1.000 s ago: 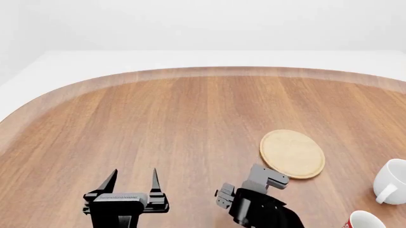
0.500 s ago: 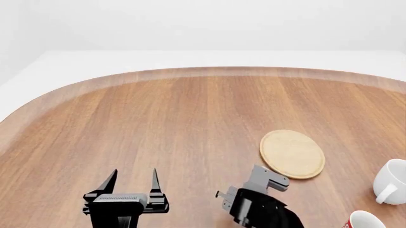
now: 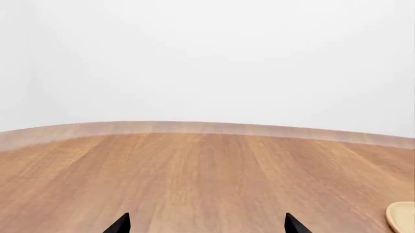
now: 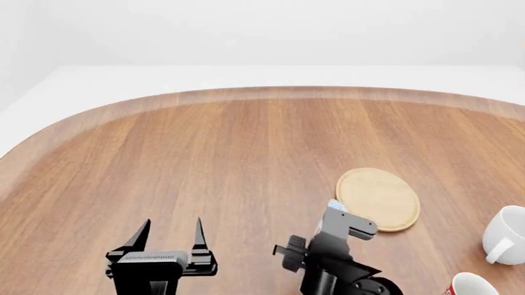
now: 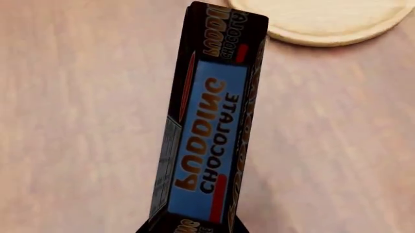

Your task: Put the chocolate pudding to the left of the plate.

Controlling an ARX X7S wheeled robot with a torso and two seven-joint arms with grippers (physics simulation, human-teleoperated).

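Beside plate (image 4: 378, 198), white mug (image 4: 506, 235).

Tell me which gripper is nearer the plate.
Right. The right gripper hangs just beside the plate at its near-left edge, holding the chocolate pudding. The left gripper sits far off to its left.

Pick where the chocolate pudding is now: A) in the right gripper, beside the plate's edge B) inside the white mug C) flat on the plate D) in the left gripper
A: the right wrist view shows the chocolate pudding rising from the right gripper, the plate just beyond it.
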